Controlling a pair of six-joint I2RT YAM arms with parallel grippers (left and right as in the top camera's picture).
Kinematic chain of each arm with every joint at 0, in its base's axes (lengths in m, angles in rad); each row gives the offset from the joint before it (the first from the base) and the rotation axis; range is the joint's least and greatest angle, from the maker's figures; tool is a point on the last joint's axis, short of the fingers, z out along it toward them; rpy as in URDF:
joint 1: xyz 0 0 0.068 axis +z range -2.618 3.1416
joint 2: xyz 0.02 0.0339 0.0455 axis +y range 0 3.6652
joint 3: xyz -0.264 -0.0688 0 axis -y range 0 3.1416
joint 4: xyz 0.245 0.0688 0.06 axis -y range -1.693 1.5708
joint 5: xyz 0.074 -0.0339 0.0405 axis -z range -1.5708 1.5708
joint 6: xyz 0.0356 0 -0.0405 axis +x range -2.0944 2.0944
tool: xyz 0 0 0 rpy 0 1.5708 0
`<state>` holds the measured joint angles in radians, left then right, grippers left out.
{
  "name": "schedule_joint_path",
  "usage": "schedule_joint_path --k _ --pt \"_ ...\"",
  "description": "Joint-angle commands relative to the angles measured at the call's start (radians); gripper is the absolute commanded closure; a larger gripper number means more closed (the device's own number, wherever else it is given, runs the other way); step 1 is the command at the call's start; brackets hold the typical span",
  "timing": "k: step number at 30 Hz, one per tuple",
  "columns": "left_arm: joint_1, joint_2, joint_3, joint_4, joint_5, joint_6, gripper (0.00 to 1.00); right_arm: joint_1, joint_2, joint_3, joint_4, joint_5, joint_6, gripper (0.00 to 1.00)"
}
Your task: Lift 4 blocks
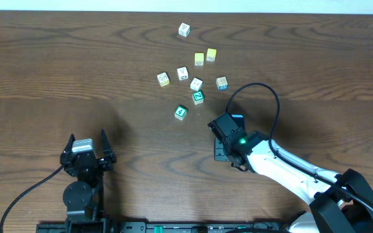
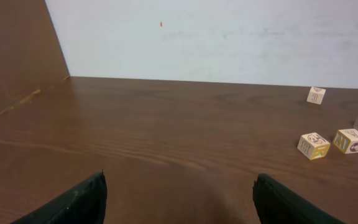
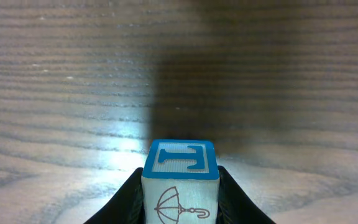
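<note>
1. At the right side of the tabletop (image 1: 57, 58), the right pincer (image 3: 181, 186) is closed narrow on the blue-edged block (image 3: 181, 163), one finger on each side.
2. Wrist view: the block's top face is blue-framed with a blue letter, and there is an umbrella drawing on the face below. Dark shadow on the wood behind it. Cannot tell if the block is clear of the tabletop.
3. Overhead, that block is hidden beneath the pincer.
4. Green N block (image 1: 198, 97) sits on the tabletop, near the right pincer, on its far side, not touching.
5. Second green block (image 1: 180, 112) sits on the tabletop, near the N block and to its left, apart from it.
6. Pale cream block (image 1: 164, 79) sits at the left edge of the cluster, apart from the rest.
7. Two yellow cubes (image 1: 199, 59) sit side by side farther back. White-faced cubes (image 1: 182, 73) are mixed into the cluster, with one alone at the far edge.
8. Left pincer (image 1: 88, 144) has its fingers spread wide, holds nothing, and is well apart from all the blocks.
</note>
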<state>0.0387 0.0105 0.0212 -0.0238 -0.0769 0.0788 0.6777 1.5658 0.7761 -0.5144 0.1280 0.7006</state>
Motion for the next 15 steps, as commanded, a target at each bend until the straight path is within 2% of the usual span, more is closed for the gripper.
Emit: schedule_joint_path --k 1,6,12,14,15 --pt "0.005 -0.005 -0.017 -0.043 -0.013 -0.005 0.25 0.005 -0.021 -0.035 0.048 0.018 0.016 0.91" --pt "0.005 -0.005 -0.017 -0.043 -0.013 -0.005 0.24 0.005 -0.021 -0.091 0.177 0.025 0.016 0.87" --pt "0.005 -0.005 -0.017 -0.043 -0.013 -0.005 0.25 0.005 -0.021 -0.106 0.208 0.024 0.012 0.82" --pt "0.005 -0.005 -0.017 -0.043 -0.013 -0.005 0.25 0.005 -0.021 -0.106 0.208 0.025 0.009 0.73" --pt "0.005 -0.005 -0.017 -0.043 -0.013 -0.005 0.24 0.005 -0.021 -0.106 0.208 0.024 0.009 0.64"
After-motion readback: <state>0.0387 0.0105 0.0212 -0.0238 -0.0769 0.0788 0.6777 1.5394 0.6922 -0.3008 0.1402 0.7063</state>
